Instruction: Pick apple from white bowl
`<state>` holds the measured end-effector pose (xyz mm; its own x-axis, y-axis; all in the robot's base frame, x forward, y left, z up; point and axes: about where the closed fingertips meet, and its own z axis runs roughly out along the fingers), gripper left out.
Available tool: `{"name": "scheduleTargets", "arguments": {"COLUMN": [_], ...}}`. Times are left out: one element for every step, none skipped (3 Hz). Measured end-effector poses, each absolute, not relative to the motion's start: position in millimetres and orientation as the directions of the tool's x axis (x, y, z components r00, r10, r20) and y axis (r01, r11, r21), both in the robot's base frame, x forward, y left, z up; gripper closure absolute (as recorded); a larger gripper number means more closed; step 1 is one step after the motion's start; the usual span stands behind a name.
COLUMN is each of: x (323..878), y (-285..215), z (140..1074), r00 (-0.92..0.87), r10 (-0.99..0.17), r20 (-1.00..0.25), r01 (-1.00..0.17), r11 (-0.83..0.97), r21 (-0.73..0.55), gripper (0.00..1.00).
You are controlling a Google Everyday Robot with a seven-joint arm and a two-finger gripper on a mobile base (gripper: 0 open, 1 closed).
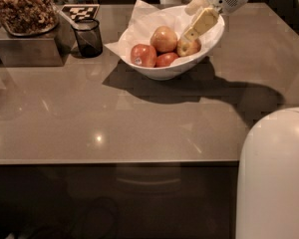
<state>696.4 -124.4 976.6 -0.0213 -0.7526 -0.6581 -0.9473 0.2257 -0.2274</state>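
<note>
The white bowl [159,72], lined with white paper, stands at the back middle of the brown table. It holds several apples. The golden-yellow apple [187,47] lies at the bowl's right side, beside the larger pink-red apple [163,38] and the deep red apple. My gripper [190,23] reaches in from the upper right, over the bowl's right rim. It is open, and its lower finger [203,22] points down at the top of the yellow apple, touching or almost touching it. It holds nothing.
A small dark glass cup [87,38] stands left of the bowl. A metal box [25,49] with a jar of nuts on it is at the far left, with a checkered marker [79,11] behind the cup. My white body [274,173] fills the lower right.
</note>
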Motion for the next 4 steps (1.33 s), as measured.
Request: {"name": "scheduleTargets", "arguments": {"x": [700,703,708,712], "y": [-129,-134,-134,-127], "z": [970,962,955,945], "r00": [-0.043,-0.067,-0.076,-0.077], "r10": [-0.751,-0.75,-0.742,-0.734], "r20": [-0.658,-0.658,-0.666,-0.674], "r01": [-0.948,-0.95,-0.952,-0.959], "r11": [0.238,0.25,0.252,0.239], "r21": [-0.21,-0.188,-0.173,-0.152], "gripper": [0.15,0.17,0.18,0.18]}}
